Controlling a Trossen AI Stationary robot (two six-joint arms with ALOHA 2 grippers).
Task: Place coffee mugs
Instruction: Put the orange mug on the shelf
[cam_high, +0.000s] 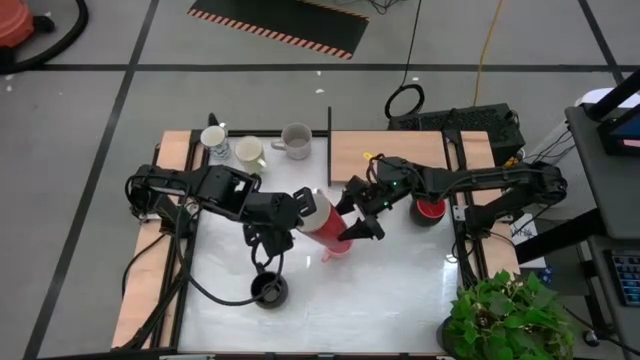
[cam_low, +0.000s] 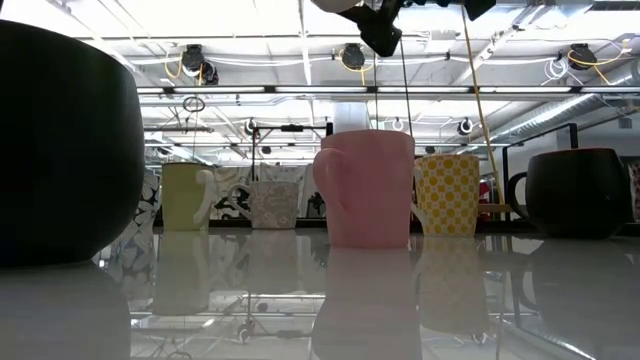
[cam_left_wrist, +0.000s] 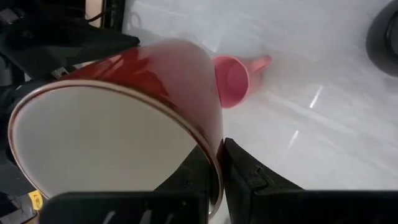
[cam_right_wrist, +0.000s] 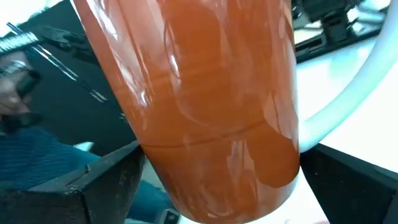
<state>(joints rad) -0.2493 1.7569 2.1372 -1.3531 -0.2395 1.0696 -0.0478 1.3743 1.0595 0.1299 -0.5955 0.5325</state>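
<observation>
Red glaze fills my right wrist view: the red mug (cam_high: 322, 219) hangs tilted above the middle of the table (cam_high: 400, 300), over the pink mug (cam_high: 337, 252) standing below it. My left gripper (cam_left_wrist: 219, 163) is clenched on its rim, one finger inside the cream interior, one outside. My right gripper (cam_high: 360, 212) sits at the mug's base end with its fingers spread wide, one on each side of the body and not pinching it. I judge this a handover between arms. Next I need the right fingers to close squarely on the body before the left lets go, or the mug could drop onto the pink one.
</observation>
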